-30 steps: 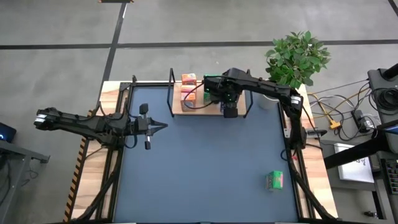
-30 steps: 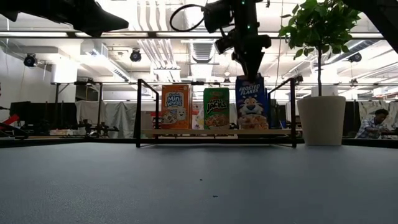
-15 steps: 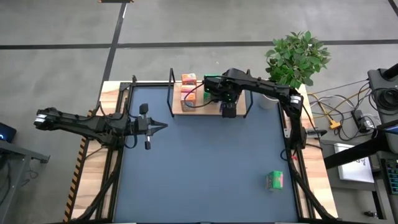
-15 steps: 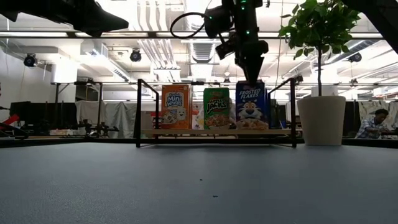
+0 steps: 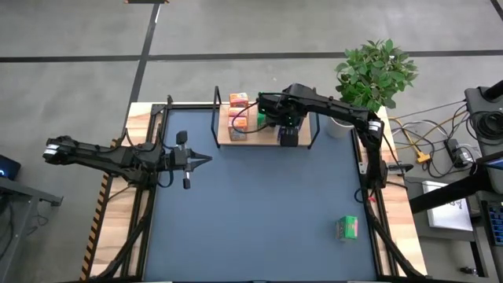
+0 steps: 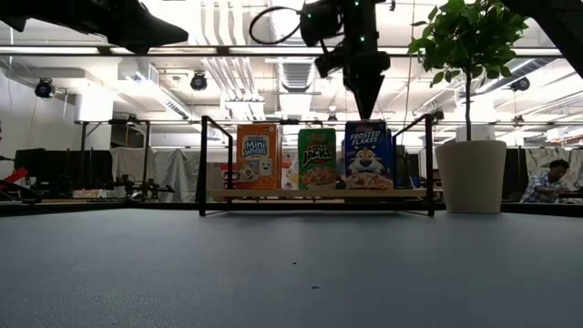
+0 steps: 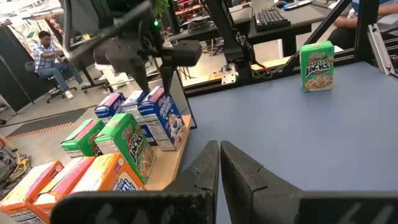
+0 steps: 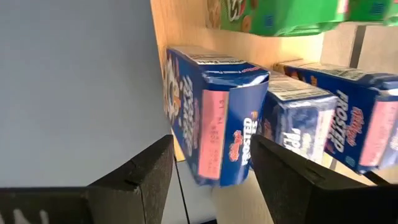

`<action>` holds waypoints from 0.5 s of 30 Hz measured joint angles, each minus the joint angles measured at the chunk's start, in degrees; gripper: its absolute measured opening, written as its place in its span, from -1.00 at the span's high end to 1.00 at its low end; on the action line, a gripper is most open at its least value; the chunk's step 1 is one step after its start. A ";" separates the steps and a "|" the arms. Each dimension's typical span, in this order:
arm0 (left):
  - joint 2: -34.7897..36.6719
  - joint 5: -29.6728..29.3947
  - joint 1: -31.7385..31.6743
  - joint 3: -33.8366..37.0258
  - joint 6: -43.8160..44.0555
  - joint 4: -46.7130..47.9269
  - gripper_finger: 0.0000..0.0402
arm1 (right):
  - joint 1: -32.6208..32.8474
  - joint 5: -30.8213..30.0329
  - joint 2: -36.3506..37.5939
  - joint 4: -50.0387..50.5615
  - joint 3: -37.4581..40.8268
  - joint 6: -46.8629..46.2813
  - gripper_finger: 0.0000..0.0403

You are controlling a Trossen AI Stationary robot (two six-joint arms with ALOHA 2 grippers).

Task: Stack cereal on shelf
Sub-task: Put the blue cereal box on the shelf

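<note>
The light-wood shelf [image 5: 250,135] with black posts stands at the table's far edge. In the low view an orange box [image 6: 257,157], a green box [image 6: 317,158] and a blue box [image 6: 368,155] stand upright on its front; more boxes stand in rows behind them [image 7: 118,134]. One green box [image 5: 346,227] stands alone on the table near the right front. My right gripper [image 6: 366,106] is open just above the front blue box [image 8: 211,124], one finger to each side, touching nothing. My left gripper [image 5: 206,159] is shut and empty over the table's left side.
A potted plant [image 5: 376,75] in a white pot [image 6: 471,173] stands right of the shelf. The shelf's black posts [image 6: 204,164] rise at its corners. Cables lie off the table's right edge. People sit in the room behind [image 6: 547,182].
My right gripper has set the tilted blue box down upright on the shelf's right front, beside the green box. It has then let go and stayed just above the box's top. The box stays standing.
</note>
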State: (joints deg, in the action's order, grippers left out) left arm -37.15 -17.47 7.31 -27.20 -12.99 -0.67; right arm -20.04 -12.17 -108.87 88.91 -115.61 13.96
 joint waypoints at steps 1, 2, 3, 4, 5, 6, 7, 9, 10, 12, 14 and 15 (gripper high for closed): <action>0.00 0.00 0.00 0.00 0.00 0.01 1.00 | 0.03 0.02 0.01 0.43 -0.78 -0.35 -0.01; 0.00 0.00 0.00 0.00 0.00 0.01 1.00 | 0.14 0.03 0.01 0.75 -1.54 -0.78 -0.01; 0.00 0.00 0.00 0.00 0.00 0.00 1.00 | 0.24 0.03 0.01 0.85 -2.19 -1.05 -0.01; 0.00 0.00 0.00 0.00 0.00 0.01 1.00 | 0.31 0.08 0.04 0.88 -2.81 -1.31 -0.01; 0.00 0.00 0.00 0.00 0.00 0.00 1.00 | 0.40 0.24 0.06 0.87 -3.44 -1.56 -0.01; 0.00 0.00 0.00 0.00 0.00 0.00 1.00 | 0.49 0.36 0.10 0.78 -3.97 -1.91 -0.01; 0.00 0.00 0.00 0.00 0.00 0.01 1.00 | 0.55 0.38 0.18 0.58 -4.35 -2.03 -0.01; 0.00 0.00 0.00 0.00 -0.01 0.01 1.00 | 0.55 0.40 0.25 -0.05 -4.63 -2.43 0.03; 0.00 0.00 0.00 0.00 0.00 0.01 1.00 | 0.55 0.43 0.25 -0.42 -4.62 -2.71 0.07; 0.00 0.00 -0.01 0.00 0.00 0.01 1.00 | 0.53 0.47 0.25 -1.36 -4.15 -3.43 0.20; 0.00 0.00 -0.02 0.00 0.00 0.03 1.00 | 0.53 0.46 0.24 -1.49 -3.51 -3.59 0.39; 0.00 0.00 0.00 0.00 0.00 0.03 1.00 | 0.52 0.44 0.19 -1.67 -3.22 -3.62 0.49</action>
State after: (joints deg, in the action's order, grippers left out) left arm -37.15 -17.47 7.31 -27.20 -12.99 -0.64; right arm -19.52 -11.73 -108.69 87.24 -118.83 10.33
